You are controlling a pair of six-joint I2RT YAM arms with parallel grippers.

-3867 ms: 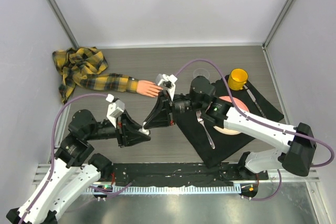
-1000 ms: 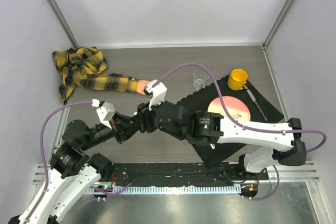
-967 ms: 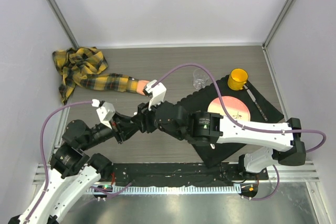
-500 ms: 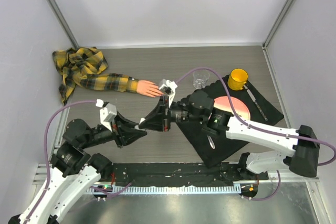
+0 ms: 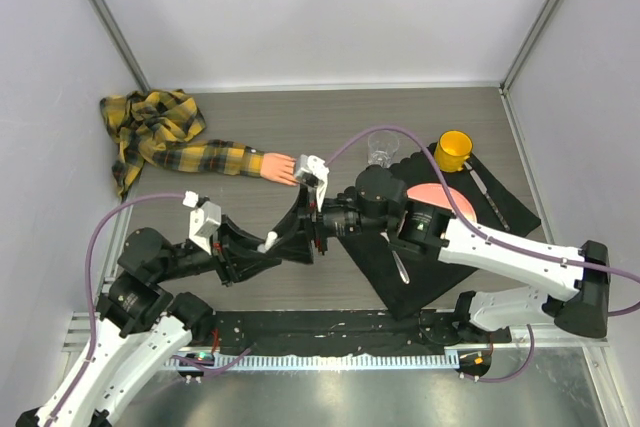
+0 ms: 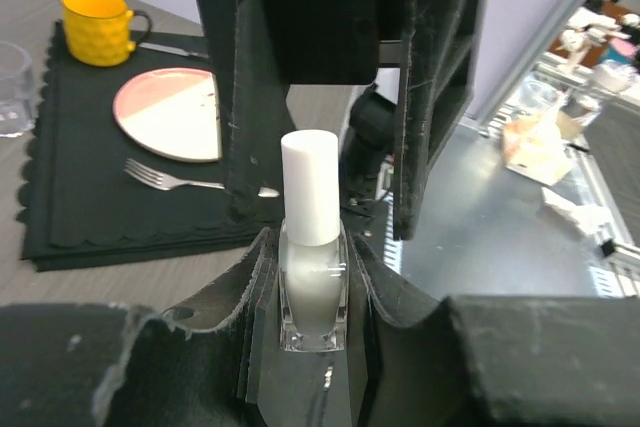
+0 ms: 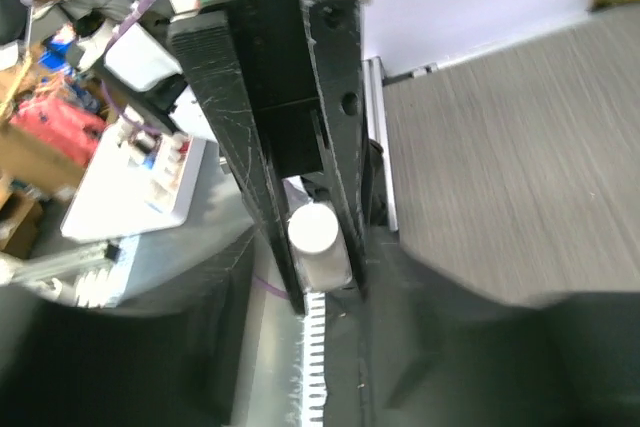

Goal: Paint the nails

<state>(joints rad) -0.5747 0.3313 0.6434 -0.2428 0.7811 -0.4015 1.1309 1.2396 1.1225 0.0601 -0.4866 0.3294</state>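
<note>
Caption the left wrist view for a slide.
Left gripper holds a nail polish bottle upright; the open right gripper straddles its white cap.

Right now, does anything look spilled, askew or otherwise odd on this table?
Nothing is spilled or damaged. The black placemat lies skewed, diagonal to the edges of the table, and the plaid shirt is bunched in the far left corner. The white-capped bottle stands upright in the left pincer.
</note>
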